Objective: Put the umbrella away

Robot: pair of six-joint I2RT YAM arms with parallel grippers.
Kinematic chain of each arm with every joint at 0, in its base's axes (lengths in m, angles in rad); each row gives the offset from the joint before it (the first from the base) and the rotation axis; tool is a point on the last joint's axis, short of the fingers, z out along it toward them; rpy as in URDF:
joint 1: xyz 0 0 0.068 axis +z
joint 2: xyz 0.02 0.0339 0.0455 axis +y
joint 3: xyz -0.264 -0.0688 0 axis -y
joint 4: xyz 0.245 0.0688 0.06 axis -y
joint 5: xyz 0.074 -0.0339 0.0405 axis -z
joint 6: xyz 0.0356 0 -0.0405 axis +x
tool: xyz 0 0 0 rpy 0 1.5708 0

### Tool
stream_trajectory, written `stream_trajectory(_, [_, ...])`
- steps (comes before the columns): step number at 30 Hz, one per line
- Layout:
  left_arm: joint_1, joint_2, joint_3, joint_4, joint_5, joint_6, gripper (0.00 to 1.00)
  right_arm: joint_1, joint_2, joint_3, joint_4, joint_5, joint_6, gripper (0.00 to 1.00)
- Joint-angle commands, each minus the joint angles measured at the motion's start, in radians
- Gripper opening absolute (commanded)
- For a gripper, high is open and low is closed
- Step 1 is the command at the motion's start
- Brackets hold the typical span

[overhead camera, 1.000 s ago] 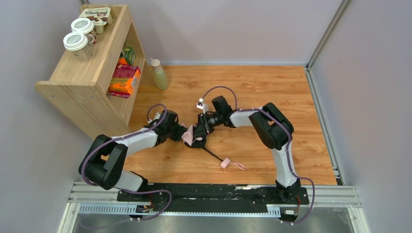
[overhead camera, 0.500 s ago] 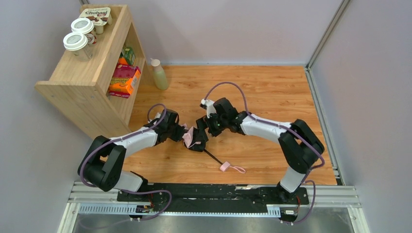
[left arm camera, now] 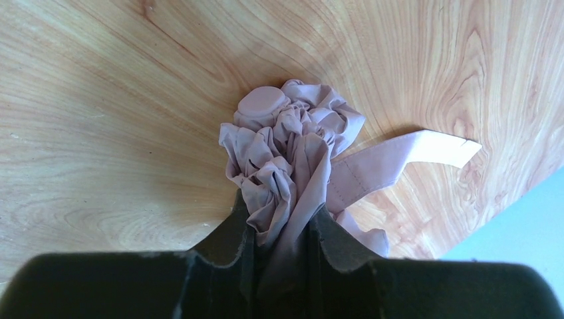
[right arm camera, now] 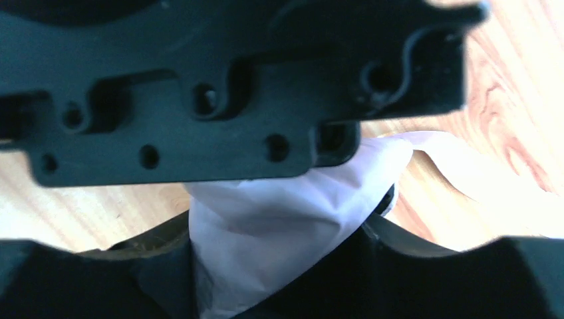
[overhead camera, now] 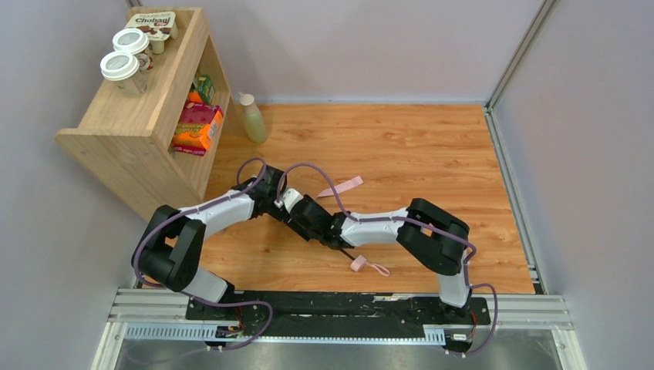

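The umbrella point(left arm camera: 286, 143) is being held down at the wooden table point(overhead camera: 432, 154), left of centre, where the two arms are meeting. Its bunched pale pink canopy is being pinched between the fingers point(left arm camera: 229, 229) of the left gripper point(left arm camera: 282, 226), with the round pink cap point(left arm camera: 261, 103) pointing away from the wrist and the flat closing strap point(left arm camera: 406, 149) sticking out to one side.

The right gripper point(right arm camera: 276, 229) is being held right against the left one. Its fingers point(right arm camera: 392, 246) are spread wide and a fold of the pale fabric is filling the gap; whether that fabric is being squeezed cannot be told.

In the overhead view the canopy is being hidden by the two wrists. The thin black shaft point(overhead camera: 345, 250) is being shown running out from under the right forearm toward the near edge, ending at the small pink handle point(overhead camera: 359, 263), whose wrist loop point(overhead camera: 378, 268) is lying on the table.

At the far left a wooden shelf unit point(overhead camera: 131, 135) is standing, with two lidded paper cups point(overhead camera: 123, 65) and a Chobani pack point(overhead camera: 160, 23) on top, cartons point(overhead camera: 199, 127) inside and a pale green bottle point(overhead camera: 252, 117) beside it.
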Motion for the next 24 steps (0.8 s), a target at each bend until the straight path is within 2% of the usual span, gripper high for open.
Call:
stream_trajectory(1, [-0.013, 0.058, -0.044, -0.204, 0.017, 0.036, 0.00, -0.020, 0.047, -0.014, 0.020, 0.108, 0.005, 0.38])
stream_trajectory(4, [-0.010, 0.045, -0.059, -0.156, 0.012, 0.065, 0.00, -0.069, 0.039, -0.044, 0.007, -0.020, 0.062, 0.00])
stream_trajectory(5, [-0.012, 0.040, -0.062, -0.148, 0.008, 0.073, 0.00, -0.094, 0.039, -0.049, -0.035, -0.092, 0.076, 0.00])
stream_trajectory(6, [-0.010, 0.031, -0.062, -0.129, 0.003, 0.102, 0.06, -0.117, 0.039, -0.055, -0.046, -0.175, 0.096, 0.00])
stream_trajectory(7, [-0.012, 0.017, -0.061, -0.128, 0.000, 0.113, 0.28, -0.140, 0.036, -0.072, -0.042, -0.252, 0.100, 0.00])
stream_trajectory(8, [-0.012, 0.009, -0.061, -0.128, 0.000, 0.131, 0.40, -0.167, 0.038, -0.080, -0.055, -0.348, 0.111, 0.00])
stream_trajectory(10, [-0.012, -0.018, -0.064, -0.134, -0.059, 0.162, 0.72, -0.216, 0.033, -0.101, -0.055, -0.479, 0.136, 0.00])
stream_trajectory(16, [-0.010, -0.058, -0.087, -0.106, -0.086, 0.196, 0.73, -0.388, 0.094, -0.084, -0.020, -0.963, 0.274, 0.00])
stream_trajectory(21, [-0.012, -0.005, -0.087, -0.079, -0.086, 0.184, 0.71, -0.459, 0.195, -0.006, -0.040, -1.162, 0.367, 0.00])
stream_trajectory(23, [-0.013, -0.001, -0.104, -0.051, -0.075, 0.175, 0.64, -0.471, 0.226, 0.021, -0.055, -1.196, 0.392, 0.00])
stream_trajectory(24, [-0.013, -0.011, -0.125, -0.036, -0.072, 0.167, 0.47, -0.473, 0.235, 0.037, -0.071, -1.206, 0.396, 0.00])
